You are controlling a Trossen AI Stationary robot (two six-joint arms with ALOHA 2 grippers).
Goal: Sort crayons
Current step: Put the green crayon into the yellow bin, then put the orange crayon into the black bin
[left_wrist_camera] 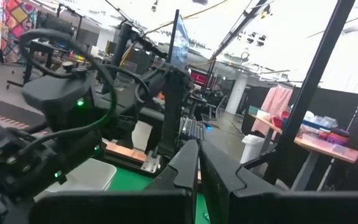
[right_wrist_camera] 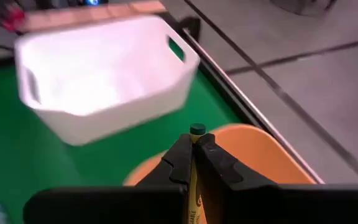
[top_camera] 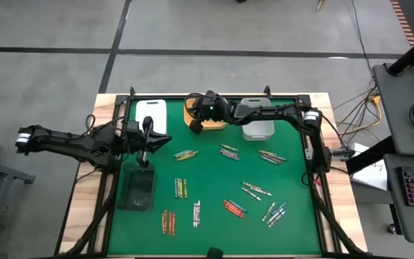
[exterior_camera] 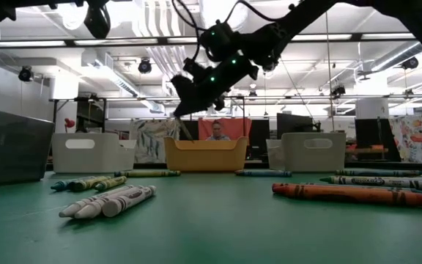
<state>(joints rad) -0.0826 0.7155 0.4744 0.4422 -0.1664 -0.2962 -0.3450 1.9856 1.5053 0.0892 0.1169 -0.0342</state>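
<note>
The right hand [top_camera: 195, 124] hangs above the orange tray [top_camera: 214, 124] at the far side of the green tabletop [top_camera: 214, 219], its two fingers clenched on a yellow crayon [right_wrist_camera: 195, 168]. In the right wrist view the crayon runs straight along the gap between the fingers, and its dark green tip pokes just past the fingertips, over the orange tray's rim and pointing toward the white tray [right_wrist_camera: 104, 74] beyond. The left hand [top_camera: 149, 141] hovers with its fingers pressed together and nothing between them, just beyond the far end of the dark tray [top_camera: 136, 193] on the left side. The other crayons [top_camera: 233, 208] lie flat in small clusters across the tabletop, well apart from both hands; the clusters point in different directions, some slanted, others aligned front to back. A grey tray [top_camera: 259, 128] stands just right of the orange one.
</note>
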